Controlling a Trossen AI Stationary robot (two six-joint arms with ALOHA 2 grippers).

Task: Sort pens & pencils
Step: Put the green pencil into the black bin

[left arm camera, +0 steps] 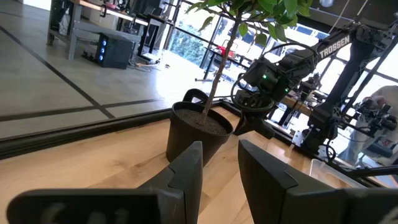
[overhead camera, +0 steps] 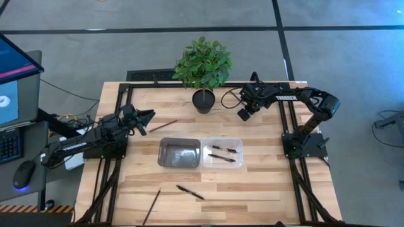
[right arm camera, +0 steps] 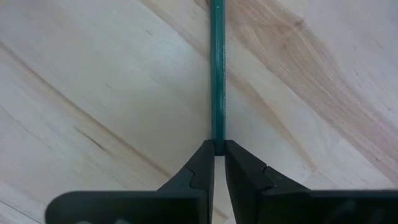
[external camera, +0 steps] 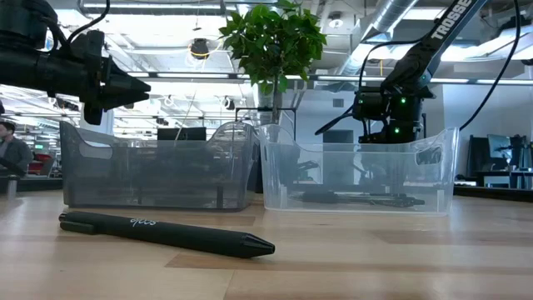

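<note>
My right gripper (right arm camera: pixel 216 163) hangs over the far part of the table, right of the plant pot (overhead camera: pixel 204 99), and is shut on a thin green-looking pencil (right arm camera: pixel 216 62). My left gripper (left arm camera: pixel 219 168) hovers at the table's left side, open and empty. A brownish pencil (overhead camera: pixel 163 126) lies flat on the wood just beside it. Another pencil (overhead camera: pixel 151 205) and a black pen (overhead camera: pixel 190 192) lie near the near edge; that pen (external camera: pixel 166 233) fills the low view's foreground. Two pens (overhead camera: pixel 222 153) lie in the clear bin (overhead camera: pixel 238 144). My right gripper pinches the pencil by one end (right arm camera: pixel 216 144), between its two fingertips (right arm camera: pixel 202 158). The fingers point down at the table from above. The rest of the pencil sticks straight out past them over the bare wood. In the low view the gripper's fingers reach lower than the bin rims.
A grey bin (overhead camera: pixel 165 153) stands in the table's middle, with the clear bin touching its right side. The potted plant (overhead camera: pixel 203 63) stands at the far edge between the two arms. There is bare wood between the bins and the near edge.
</note>
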